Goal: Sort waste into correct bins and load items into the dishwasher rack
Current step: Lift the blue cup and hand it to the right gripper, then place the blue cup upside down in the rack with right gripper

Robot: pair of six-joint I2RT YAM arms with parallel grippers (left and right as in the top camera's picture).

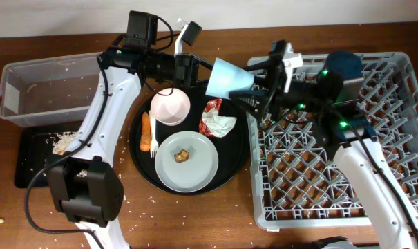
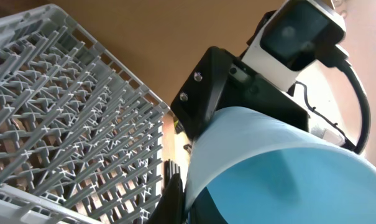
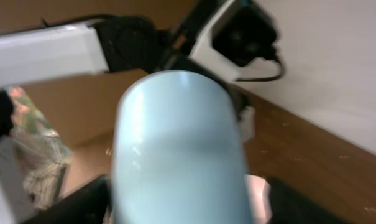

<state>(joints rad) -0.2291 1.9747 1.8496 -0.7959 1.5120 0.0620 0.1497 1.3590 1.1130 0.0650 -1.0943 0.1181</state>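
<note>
looks like a mid-air handover | left gripper clenched on light blue cup | right gripper straddles it, can't tell if it's clamped | probably bound for the dishwasher rack

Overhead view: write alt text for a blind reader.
The left gripper and right gripper meet at a light blue cup on its side in mid-air. Below, a round black tray carries a white bowl, carrot, wrapper and grey plate; a grey dishwasher rack sits right.

Cup left of rack, apparently over round tray's edge.
</note>
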